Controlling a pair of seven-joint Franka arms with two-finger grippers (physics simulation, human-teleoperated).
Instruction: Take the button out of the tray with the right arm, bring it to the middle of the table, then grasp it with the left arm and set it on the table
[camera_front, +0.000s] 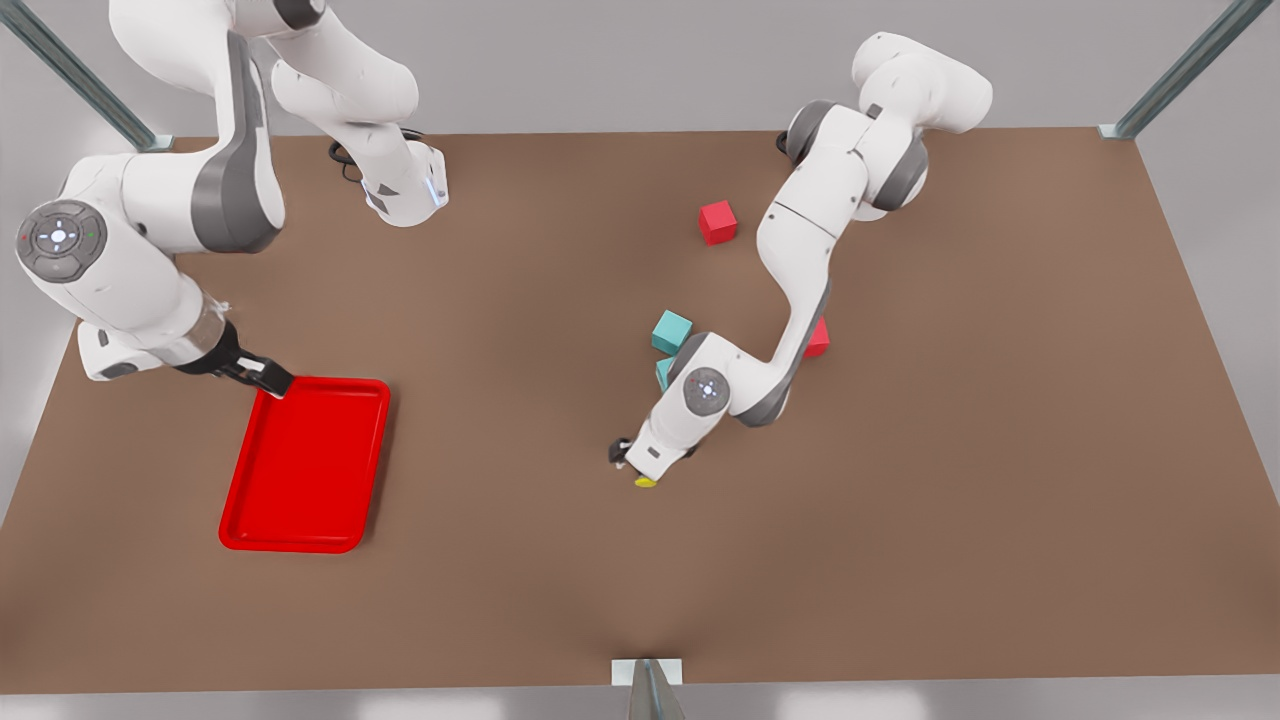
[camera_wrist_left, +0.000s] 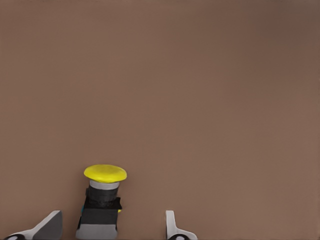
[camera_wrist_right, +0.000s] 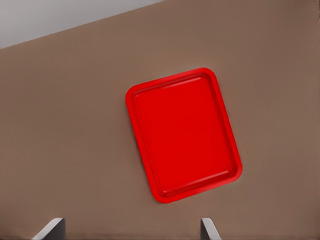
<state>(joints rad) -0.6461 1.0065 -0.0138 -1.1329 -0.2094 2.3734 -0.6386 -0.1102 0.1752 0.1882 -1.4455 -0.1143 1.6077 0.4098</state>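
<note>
Button (camera_wrist_left: 104, 200) lying on its side on the table (camera_front: 900, 500) between the left gripper's (camera_wrist_left: 112, 225) parted fingers.

The yellow-capped button is lying on its side mid-table, out of the red tray (camera_front: 306, 465); neither fingertip is touching it. The right gripper (camera_front: 262, 377) is hovering over the tray's far rim, jaws spread and holding nothing.

Tray (camera_front: 305, 465) on the table (camera_front: 1000, 450) at the front view's left, button (camera_front: 645, 482) mid-table.
</note>
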